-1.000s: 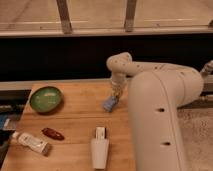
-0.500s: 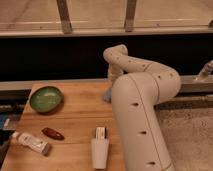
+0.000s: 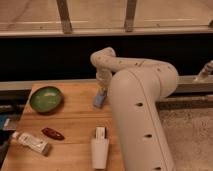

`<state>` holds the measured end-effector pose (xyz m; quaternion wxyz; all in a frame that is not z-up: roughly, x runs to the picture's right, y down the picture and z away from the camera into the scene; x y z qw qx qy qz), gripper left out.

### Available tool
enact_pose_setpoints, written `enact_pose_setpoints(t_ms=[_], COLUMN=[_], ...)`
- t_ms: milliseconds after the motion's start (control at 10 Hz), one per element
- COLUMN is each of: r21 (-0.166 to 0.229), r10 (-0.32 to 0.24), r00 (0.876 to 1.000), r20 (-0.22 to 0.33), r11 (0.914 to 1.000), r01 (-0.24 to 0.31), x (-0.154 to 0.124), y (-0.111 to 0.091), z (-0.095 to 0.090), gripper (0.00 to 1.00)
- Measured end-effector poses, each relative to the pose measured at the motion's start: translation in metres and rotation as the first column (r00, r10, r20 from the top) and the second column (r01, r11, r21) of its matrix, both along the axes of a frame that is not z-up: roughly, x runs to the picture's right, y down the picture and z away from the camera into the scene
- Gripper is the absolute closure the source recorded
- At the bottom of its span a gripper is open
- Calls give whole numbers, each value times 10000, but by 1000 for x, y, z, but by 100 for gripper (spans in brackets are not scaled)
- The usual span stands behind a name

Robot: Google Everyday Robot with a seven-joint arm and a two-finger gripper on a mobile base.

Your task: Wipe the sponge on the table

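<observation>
Currently clamping the sponge (image 3: 100, 100) with the gripper (image 3: 102, 92), fingers drawn narrow and pinched on its upper end. Holding that small light-blue block tilted, lower edge down against the table (image 3: 75, 117) as far as can be told, toward the far side of the wood and roughly midway across. Reaching in from the right by way of a bulky white arm (image 3: 140, 115), bent at an elbow above the far edge and dropping straight down to the wrist. Hiding much of the table's right part behind that arm. Well to the left of the sponge: a green bowl (image 3: 46, 98), upright near the far left corner. Nearer the front left: a small dark red thing (image 3: 52, 133), lying flat, too blurred to name. Near it, by the left front edge: a white tube (image 3: 32, 143), on its side at a slant. At the front, almost straight below the sponge in the view: a white cup (image 3: 99, 153), with a small pale piece (image 3: 100, 132) just behind it, unclear whether touching. Beyond the table: a dark band under a pale ledge (image 3: 150, 31)
</observation>
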<state>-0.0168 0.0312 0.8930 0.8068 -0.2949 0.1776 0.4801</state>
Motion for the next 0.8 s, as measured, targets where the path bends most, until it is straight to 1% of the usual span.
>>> enact_pose_setpoints(t_ms=[200, 300, 400, 500, 700, 800], r21=[-136, -192, -216, -242, -303, -346], r10=[-341, -373, -361, -268, 31, 260], r00=[9975, 9971, 9974, 9985, 9999, 9996], r20=[611, 659, 629, 473, 141, -144], r11=[9993, 9991, 9991, 9993, 9995, 9990], r01=[350, 387, 376, 279, -27, -265], x=[-23, -24, -24, -18, -2, 13], y=[33, 42, 51, 60, 65, 65], z=[-29, -37, -44, -50, -52, -49], gripper=[100, 100, 100, 100, 100, 100])
